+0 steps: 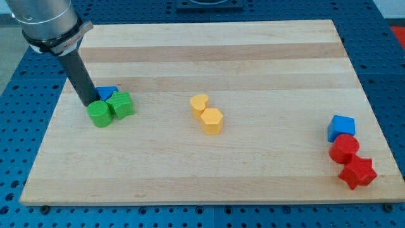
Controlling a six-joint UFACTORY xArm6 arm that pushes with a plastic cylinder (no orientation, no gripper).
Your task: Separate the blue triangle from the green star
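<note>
Over at the view's left, rod coming down from the upper corner, my tip (88, 103) planted on the wooden board (209, 44) right in the cluster. No jaws here, nothing grasped or clenched: just a bare rod end pressing sideways against blocks. Tip sitting just above the green round block (99, 114), touching or nearly so, with the blue triangle (108, 92) immediately to the tip's right, partly hidden behind the rod and behind the green star (121, 105). Triangle and star in contact or very close to it; exact gap impossible to read at this angle. So, by the look of it, separation step under way but not done.

Next move, as a judgement: needs a push that catches only the blue triangle, driving it toward the view's top or top right, away from the star. Tricky, since the green round block and the star crowd the same spot and could get dragged along.

Moving to mid-board: a yellow heart-like block (199, 103) and a yellow hexagonal block (211, 120), touching, well apart from the action.

Far at the view's right: a blue cube (342, 127), then a red round block (344, 149), then a red star (357, 173), stacked in a line toward the bottom edge. Irrelevant to this push.
</note>
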